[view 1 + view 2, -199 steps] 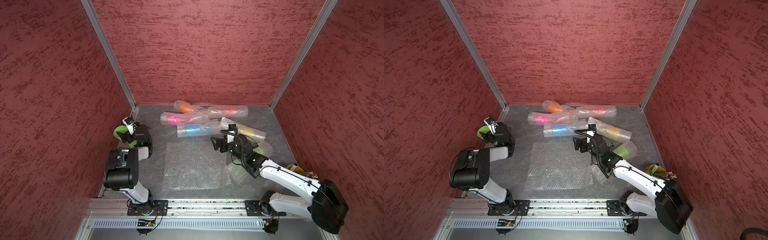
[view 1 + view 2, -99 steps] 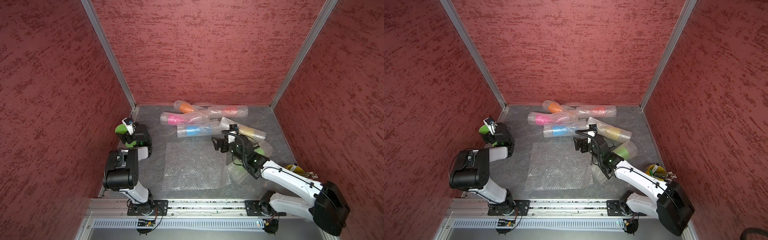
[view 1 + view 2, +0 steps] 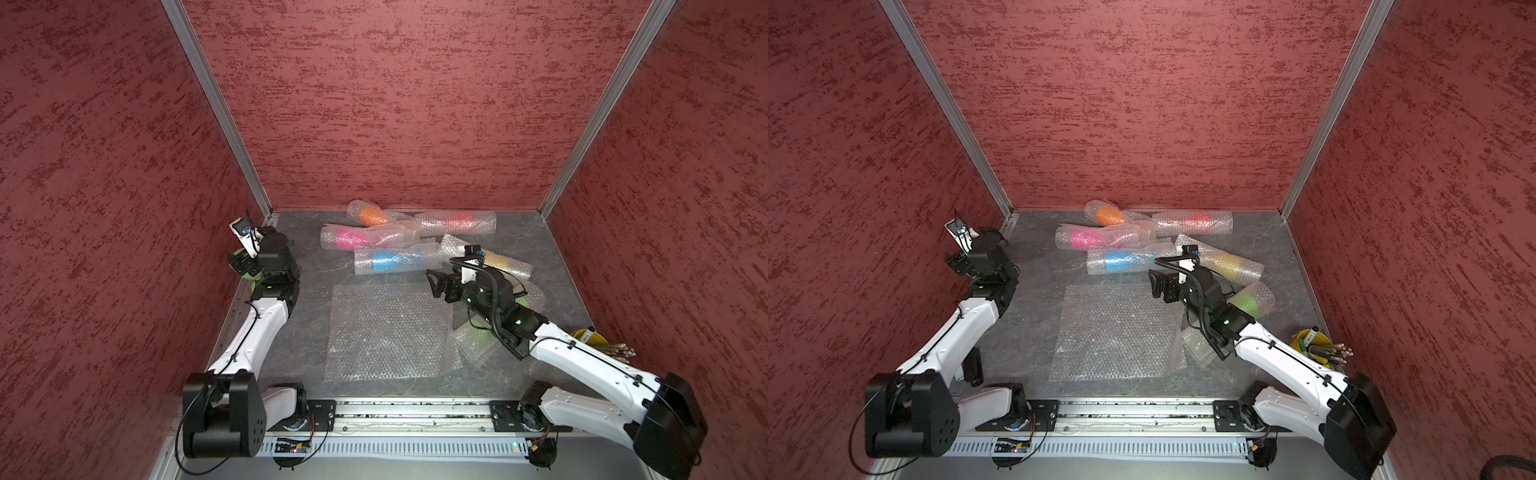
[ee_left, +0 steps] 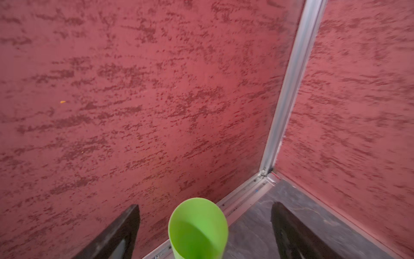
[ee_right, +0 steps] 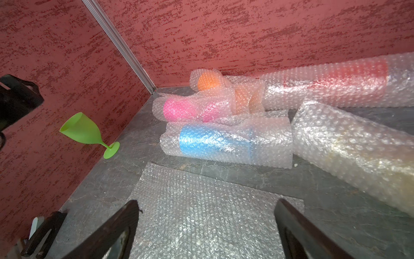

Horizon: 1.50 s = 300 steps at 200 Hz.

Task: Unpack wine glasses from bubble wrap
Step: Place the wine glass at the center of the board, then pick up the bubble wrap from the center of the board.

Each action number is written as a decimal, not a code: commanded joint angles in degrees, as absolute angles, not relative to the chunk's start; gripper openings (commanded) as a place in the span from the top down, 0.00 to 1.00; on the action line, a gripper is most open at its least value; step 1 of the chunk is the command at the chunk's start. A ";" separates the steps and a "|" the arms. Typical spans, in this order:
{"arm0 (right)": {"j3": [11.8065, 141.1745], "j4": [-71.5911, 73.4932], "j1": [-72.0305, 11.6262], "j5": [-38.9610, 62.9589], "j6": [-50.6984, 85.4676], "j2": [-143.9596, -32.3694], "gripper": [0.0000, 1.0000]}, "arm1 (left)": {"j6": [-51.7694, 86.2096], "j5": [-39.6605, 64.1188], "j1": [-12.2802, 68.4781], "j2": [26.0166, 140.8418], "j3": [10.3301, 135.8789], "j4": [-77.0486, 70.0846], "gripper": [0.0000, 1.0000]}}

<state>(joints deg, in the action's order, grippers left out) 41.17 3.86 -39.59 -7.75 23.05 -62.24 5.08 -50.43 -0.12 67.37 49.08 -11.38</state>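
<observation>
Left hand (image 4: 205, 206) jaws spread wide, gripping nothing; right hand (image 5: 206, 201) spread wide, empty, angled downward

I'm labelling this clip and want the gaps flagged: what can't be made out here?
Bare green goblet: stem and foot cut off by the left wrist view's edge; mostly behind the left gripper in top views.
Wrapped green goblet: partly behind the right arm, top views.
Yellow goblet: blurred by bubble wrap, right wrist view.

Rolls (image 3: 390, 259) lie behind the flat sheet (image 3: 386, 332) (bare goblet (image 5: 86, 132) far left).
</observation>
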 commanded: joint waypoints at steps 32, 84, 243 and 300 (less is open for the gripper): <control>50.67 -3.89 -39.20 -14.03 22.21 -67.71 0.03 | -0.97 -46.11 20.00 71.66 64.59 12.18 0.00; 61.10 -10.15 -37.80 -6.75 14.09 -78.45 0.02 | 19.36 -25.19 26.11 71.20 69.12 28.74 0.00; 81.79 -0.72 -38.94 -10.75 -49.86 -117.76 0.01 | 27.92 -9.12 24.25 44.87 49.39 25.62 0.00; 80.36 0.38 -39.01 -7.77 -48.71 -121.69 0.02 | 28.81 -9.39 24.08 46.44 50.31 26.61 0.00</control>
<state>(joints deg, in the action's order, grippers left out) 81.36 -0.21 -38.59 -9.21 -47.62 -120.68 29.23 -10.26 24.38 46.44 49.71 28.64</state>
